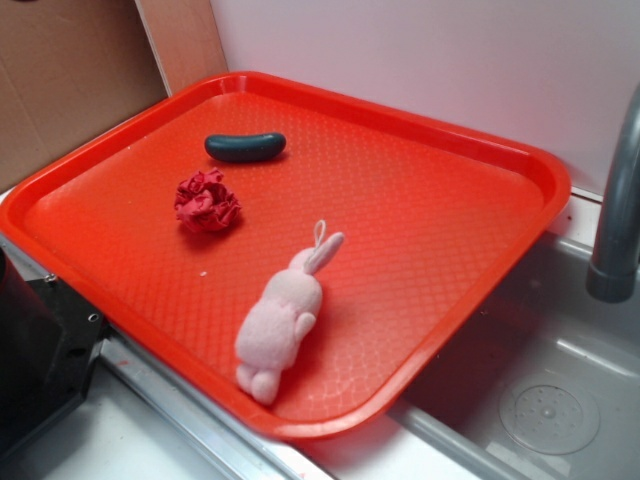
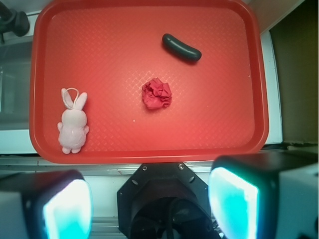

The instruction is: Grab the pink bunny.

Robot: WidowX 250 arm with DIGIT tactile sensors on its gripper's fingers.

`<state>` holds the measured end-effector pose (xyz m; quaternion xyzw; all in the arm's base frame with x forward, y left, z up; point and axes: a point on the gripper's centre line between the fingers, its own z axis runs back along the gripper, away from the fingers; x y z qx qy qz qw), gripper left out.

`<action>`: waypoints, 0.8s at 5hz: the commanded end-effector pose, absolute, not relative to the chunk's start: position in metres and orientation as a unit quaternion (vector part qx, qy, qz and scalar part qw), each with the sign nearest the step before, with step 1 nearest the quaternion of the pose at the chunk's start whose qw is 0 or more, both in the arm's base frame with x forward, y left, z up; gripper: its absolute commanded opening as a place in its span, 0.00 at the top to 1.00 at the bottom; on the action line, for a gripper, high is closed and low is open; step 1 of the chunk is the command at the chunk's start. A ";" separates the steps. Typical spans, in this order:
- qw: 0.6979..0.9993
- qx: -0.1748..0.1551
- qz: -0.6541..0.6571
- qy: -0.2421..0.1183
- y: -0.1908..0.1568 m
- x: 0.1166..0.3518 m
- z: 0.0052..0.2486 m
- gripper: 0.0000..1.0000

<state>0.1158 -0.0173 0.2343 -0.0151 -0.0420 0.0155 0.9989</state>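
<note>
- The bunny (image 2: 73, 124) lies on the red tray (image 2: 224, 124), near its edge, well apart from the gripper (image 2: 149, 199) and off to one side.
- Gripper hovers high over the tray's rim, fingers (image 2: 234, 199) spread wide, holding nothing.

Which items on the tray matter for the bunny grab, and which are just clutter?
Belongs to the job:
- pink bunny, lying near one tray edge
- claw, open, high above the tray, holding nothing

Just lying about:
- red ruffled fabric ball, mid-tray
- dark green sausage-shaped toy, toward the far side
- red tray, the surface under all three
- sink beside the tray
</note>
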 end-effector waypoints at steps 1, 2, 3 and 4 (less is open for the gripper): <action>0.999 -0.015 0.016 -0.042 -0.017 0.116 0.234 0.00; 0.997 -0.017 0.050 -0.049 -0.025 0.120 0.227 0.00; 0.993 -0.038 0.091 -0.059 -0.038 0.127 0.213 0.00; 0.985 -0.061 0.144 -0.079 -0.055 0.136 0.196 0.00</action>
